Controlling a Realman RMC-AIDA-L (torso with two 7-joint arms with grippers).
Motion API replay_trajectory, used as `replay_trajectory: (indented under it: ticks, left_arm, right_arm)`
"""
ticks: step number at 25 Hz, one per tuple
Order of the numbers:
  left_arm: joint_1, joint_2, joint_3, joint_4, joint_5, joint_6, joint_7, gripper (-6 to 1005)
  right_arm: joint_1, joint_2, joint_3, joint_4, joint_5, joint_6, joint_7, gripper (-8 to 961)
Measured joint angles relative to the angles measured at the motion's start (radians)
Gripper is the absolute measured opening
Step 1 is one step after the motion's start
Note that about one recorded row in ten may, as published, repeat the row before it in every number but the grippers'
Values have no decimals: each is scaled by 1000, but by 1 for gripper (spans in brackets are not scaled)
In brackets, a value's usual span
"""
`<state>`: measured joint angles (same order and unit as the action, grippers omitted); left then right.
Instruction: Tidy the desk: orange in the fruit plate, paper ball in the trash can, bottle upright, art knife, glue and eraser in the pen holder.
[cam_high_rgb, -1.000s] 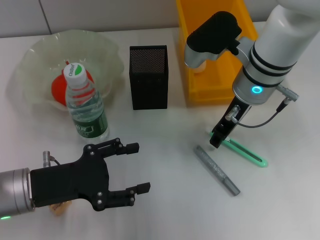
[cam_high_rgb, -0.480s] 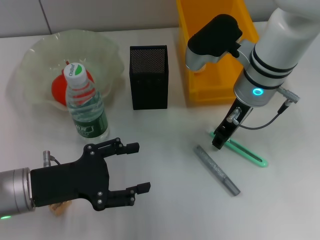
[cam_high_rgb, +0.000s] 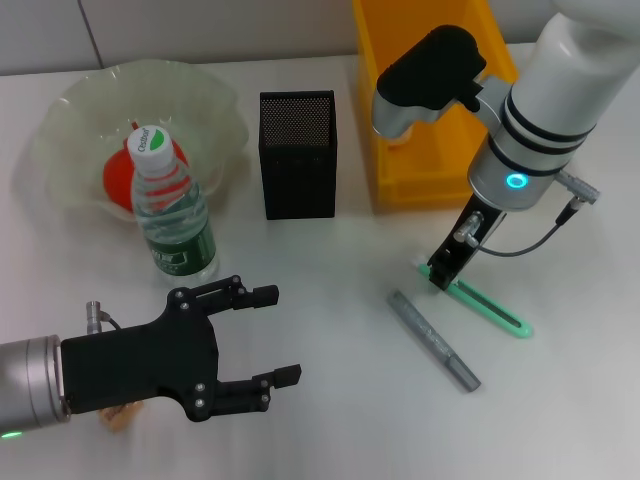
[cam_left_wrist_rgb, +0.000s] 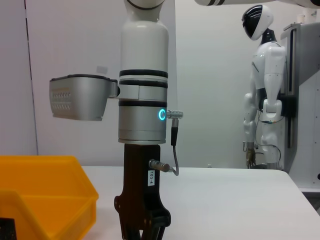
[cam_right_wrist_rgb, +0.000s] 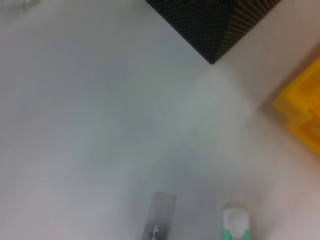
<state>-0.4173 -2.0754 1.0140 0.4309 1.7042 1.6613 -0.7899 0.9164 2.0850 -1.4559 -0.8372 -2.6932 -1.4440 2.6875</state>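
**On the desk: big jobs look done, small tools remain**

Across the white desk (cam_high_rgb: 330, 400), going from the biggest container down: the fruit plate (cam_high_rgb: 215, 105) at far left holds the orange (cam_high_rgb: 118, 180), so that job looks finished. The trash can (cam_high_rgb: 400, 180) stands at the far right behind the right arm; something pale shows just inside it under the arm, possibly the paper ball, but the arm hides too much to be sure. The pen holder (cam_high_rgb: 298, 160) stands between plate and bin, and its dark mesh inside shows nothing I can make out.

The bottle (cam_high_rgb: 172, 215) stands upright just in front of the plate, cap up, so that step also looks done.

Left to do, by my reading: the green-handled art knife (cam_high_rgb: 490, 306) and the grey glue stick (cam_high_rgb: 435, 341) lie flat in front of the bin, near each other but apart. A tan bit peeking out under the left arm may be the eraser (cam_high_rgb: 120, 417).

The right gripper (cam_high_rgb: 440, 275) is low over the far end of the art knife; whether its fingers have closed I cannot tell. The left gripper (cam_high_rgb: 272, 335) hovers spread wide at near left, holding nothing.
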Motion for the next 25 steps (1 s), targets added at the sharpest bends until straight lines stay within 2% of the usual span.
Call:
replay_trajectory:
  ticks: [6,12,19,25]
  left_arm:
    - [0,0,3,-1,0,-5,0,786]
    - [-2,0,23,-2,-5,-21,0,785]
    - [-3,0,24,-2,-5,-22,0,785]
    - [-3,0,25,-1,-6,-22,0,785]
  right_arm:
    - [-1,-2,-2,5,1,-2,-4,201]
    - [-7,-2,0,-12,1,-4,-5,160]
    - [-15,-2,7,-37,1,-15,-7,161]
    - [-69,-4,102,-212,21,-101,-26,161]
